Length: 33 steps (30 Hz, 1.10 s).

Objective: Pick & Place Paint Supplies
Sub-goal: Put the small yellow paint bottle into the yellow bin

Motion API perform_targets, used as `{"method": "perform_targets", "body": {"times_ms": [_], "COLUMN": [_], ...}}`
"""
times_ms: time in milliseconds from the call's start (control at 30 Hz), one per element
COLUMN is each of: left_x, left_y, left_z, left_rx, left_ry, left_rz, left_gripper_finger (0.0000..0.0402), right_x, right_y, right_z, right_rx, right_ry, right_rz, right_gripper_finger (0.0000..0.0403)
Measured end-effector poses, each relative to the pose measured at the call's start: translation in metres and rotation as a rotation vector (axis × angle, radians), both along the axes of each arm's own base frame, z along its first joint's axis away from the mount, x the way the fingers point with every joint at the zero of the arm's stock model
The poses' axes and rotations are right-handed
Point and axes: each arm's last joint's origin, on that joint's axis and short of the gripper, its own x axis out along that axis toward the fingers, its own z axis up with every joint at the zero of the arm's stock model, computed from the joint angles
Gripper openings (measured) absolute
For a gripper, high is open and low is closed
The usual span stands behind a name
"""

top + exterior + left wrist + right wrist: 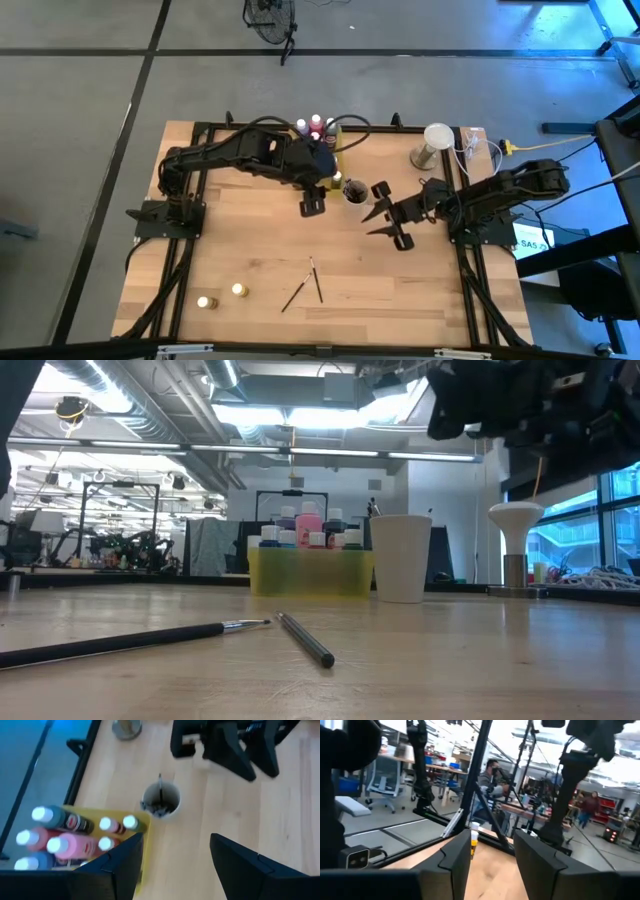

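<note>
Bottles are sitting at about seven o'clock on the desk (420, 290): two small white-capped bottles (221, 296) standing loose, well apart from everything else. Nearer six o'clock two thin brushes (305, 283) are lying flat, almost meeting near their upper ends. At about twelve o'clock the yellow tray (145, 851) is holding a cluster of capped bottles (70, 836), pink and blue among them. Just beside it the left gripper (313, 204) is hovering above the wood, its fingers (245, 865) standing apart with nothing between them. The small round cup (354, 191) is sitting next along, with at least one brush upright inside. Further toward three o'clock the right gripper (393, 223) is hanging over bare wood, fingers partly spread and carrying nothing.

Judging by their look, the brushes are light, stiff and thin; lying flat, they are offering little height to pinch, so a grasp across the shaft near the middle seems safest. The bottles appear rigid, smooth and easily tipped, and probably want taking around the body below the cap.
</note>
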Motion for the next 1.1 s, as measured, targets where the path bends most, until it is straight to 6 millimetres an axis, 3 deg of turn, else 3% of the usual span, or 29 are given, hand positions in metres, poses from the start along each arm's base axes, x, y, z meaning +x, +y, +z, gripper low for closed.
{"method": "perform_targets", "body": {"times_ms": [267, 500, 600, 767, 967, 1100], "left_x": [0.011, 0.018, 0.011, -0.012, -0.030, -0.037], "left_y": [-0.006, -0.022, -0.038, -0.075, -0.124, -0.150], "left_z": [0.005, -0.003, -0.012, -0.023, -0.023, -0.035], "left_rx": [-0.044, -0.129, -0.119, 0.048, 0.047, 0.086], "left_ry": [-0.116, -0.095, 0.005, 0.135, 0.070, 0.086], "left_rz": [-0.043, -0.078, -0.046, 0.112, 0.129, 0.083], "left_gripper_finger": [0.0226, 0.0226, 0.0226, 0.0226, 0.0226, 0.0226], "right_x": [-0.002, -0.003, -0.003, -0.003, -0.004, -0.004], "right_y": [0.018, 0.027, 0.030, 0.033, 0.037, 0.039], "right_z": [-0.001, -0.003, -0.005, -0.008, -0.007, -0.007], "right_rx": [-0.007, -0.009, -0.007, -0.006, -0.003, 0.020], "right_ry": [0.006, 0.034, 0.057, 0.081, 0.081, 0.092], "right_rz": [0.078, 0.118, 0.131, 0.147, 0.146, 0.123], "right_gripper_finger": [0.0145, 0.0144, 0.0144, 0.0144, 0.0144, 0.0144]}}
